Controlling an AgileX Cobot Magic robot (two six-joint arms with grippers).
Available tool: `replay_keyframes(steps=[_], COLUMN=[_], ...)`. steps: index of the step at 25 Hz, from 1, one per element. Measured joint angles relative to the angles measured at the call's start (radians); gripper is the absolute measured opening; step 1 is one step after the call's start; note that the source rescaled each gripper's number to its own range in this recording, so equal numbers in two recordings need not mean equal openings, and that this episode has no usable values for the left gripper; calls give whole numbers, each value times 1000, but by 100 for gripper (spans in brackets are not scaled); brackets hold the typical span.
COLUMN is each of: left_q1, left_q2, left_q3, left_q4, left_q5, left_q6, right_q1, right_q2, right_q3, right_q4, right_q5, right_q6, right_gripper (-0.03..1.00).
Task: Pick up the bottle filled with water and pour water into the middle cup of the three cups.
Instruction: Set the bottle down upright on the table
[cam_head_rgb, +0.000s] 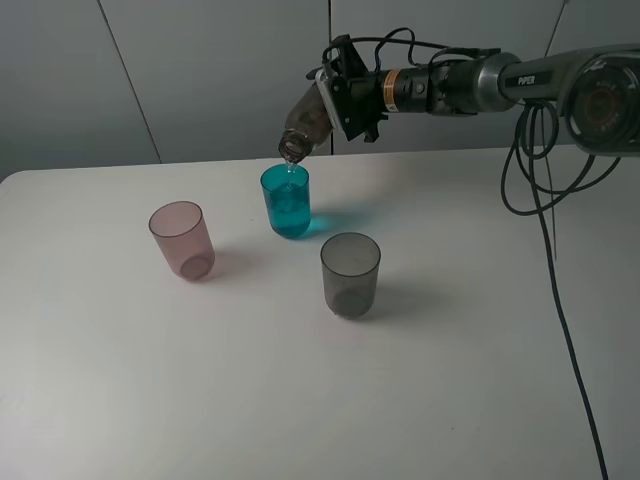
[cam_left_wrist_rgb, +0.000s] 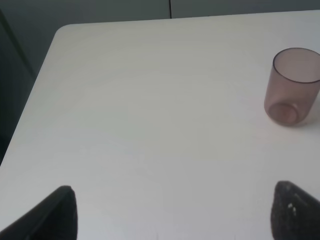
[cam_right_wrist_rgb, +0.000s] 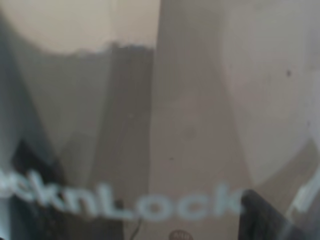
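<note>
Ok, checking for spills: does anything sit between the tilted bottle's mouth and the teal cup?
Only a thin stream of water. The smoky grey-brown plastic bottle in the right gripper has its mouth above the teal-blue translucent tumbler; the pink tumbler and smoky grey tumbler stand aside.

This looks like a robotics lab or test room. A plain white bench (cam_head_rgb: 150, 400) with rounded corners stands against bare grey wall panels (cam_head_rgb: 200, 70) joined by thin seams. A metal robot arm (cam_head_rgb: 470, 85) marked PIPER reaches over it, with black cables (cam_head_rgb: 545, 200) hanging loose from it and trailing down across the bench. On the bench stand 3 matching translucent tumblers, spaced apart: a pink cup (cam_head_rgb: 182, 240), a teal cup (cam_head_rgb: 287, 202) and a grey cup (cam_head_rgb: 350, 275).
</note>
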Motion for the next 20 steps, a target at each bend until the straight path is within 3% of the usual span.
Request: replay_keyframes(steps=[20], left_q1=[0], left_q2=[0], left_q3=[0], left_q4=[0], left_q5=[0], left_q6=[0], right_q1=[0], right_q2=[0], right_q3=[-2], right_q4=[-49], right_q5=[0], right_q6=[-2], right_gripper=[0])
